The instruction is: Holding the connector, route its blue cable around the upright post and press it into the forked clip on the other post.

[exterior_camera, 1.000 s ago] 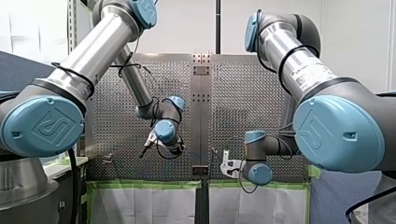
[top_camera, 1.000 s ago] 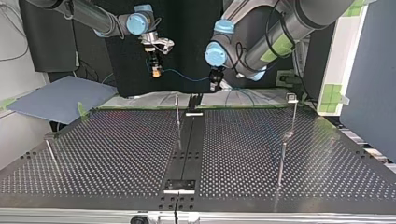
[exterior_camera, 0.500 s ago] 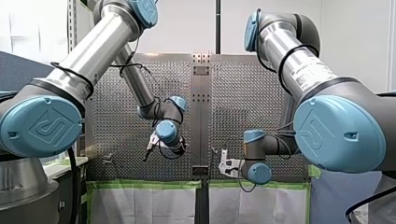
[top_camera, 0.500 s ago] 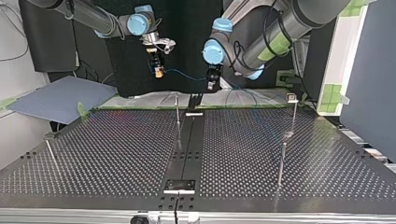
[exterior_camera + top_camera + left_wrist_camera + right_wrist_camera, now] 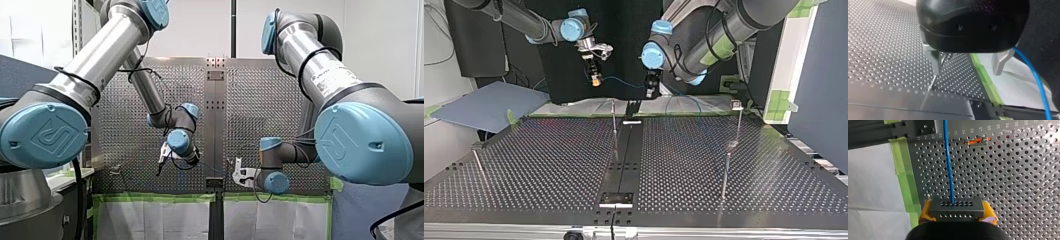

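The job is only at its start: my right gripper (image 5: 956,213) has the connector (image 5: 957,206), but the blue cable (image 5: 948,162) is not yet around any post and not pressed into anything. So I think all the routing and pressing is left to do. The right gripper's yellow pads (image 5: 926,210) are closed tight on the two ends of the dark connector, which has rows of little holes. The cable comes out of its middle and runs straight ahead over the perforated table (image 5: 1023,182). In the top view it hangs in the air across to my left gripper (image 5: 966,71). That one's metal fingers (image 5: 935,62) are wide apart with nothing between them. The cable passes just outside one finger, and I cannot tell if it touches. Both grippers hover above the table's far edge. The thin upright post (image 5: 614,119) stands just below the cable. Another post (image 5: 738,122) with a small head (image 5: 736,104), maybe the forked clip, stands well apart at the view's right.
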Controlling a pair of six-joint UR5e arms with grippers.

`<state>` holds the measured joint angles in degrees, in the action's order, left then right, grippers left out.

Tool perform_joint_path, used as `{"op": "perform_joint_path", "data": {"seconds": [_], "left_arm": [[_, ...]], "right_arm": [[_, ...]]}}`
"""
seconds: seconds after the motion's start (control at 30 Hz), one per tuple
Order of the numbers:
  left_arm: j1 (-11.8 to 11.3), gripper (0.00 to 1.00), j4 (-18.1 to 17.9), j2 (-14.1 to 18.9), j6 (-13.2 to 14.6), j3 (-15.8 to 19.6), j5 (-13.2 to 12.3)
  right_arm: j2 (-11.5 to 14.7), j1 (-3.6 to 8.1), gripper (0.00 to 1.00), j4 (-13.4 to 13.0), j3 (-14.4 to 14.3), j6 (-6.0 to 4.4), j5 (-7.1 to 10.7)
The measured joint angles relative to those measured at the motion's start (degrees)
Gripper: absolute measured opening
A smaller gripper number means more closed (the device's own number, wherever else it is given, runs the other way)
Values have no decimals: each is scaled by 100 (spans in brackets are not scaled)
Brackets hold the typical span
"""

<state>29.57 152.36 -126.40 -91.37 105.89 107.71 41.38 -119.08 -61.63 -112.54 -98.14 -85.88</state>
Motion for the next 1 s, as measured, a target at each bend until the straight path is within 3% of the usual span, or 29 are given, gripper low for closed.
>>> {"op": "perform_joint_path", "data": {"seconds": [0.1, 0.23, 0.43, 0.73, 1.0], "left_arm": [[1, 99, -40, -9, -63, 0, -54], [9, 99, -63, -135, -173, -66, -127], [33, 99, -190, -424, -107, -230, -122], [60, 99, -438, -554, -99, -314, -289], [195, 99, -474, -562, -113, -314, -199]], "right_arm": [[0, 8, 0, 46, 11, 49, 125], [3, 13, 0, 96, 25, 188, 241], [7, -17, 0, 250, 113, 398, 381], [7, -2, 0, 633, 267, 683, 447], [7, 26, 0, 671, 302, 756, 432]]}}
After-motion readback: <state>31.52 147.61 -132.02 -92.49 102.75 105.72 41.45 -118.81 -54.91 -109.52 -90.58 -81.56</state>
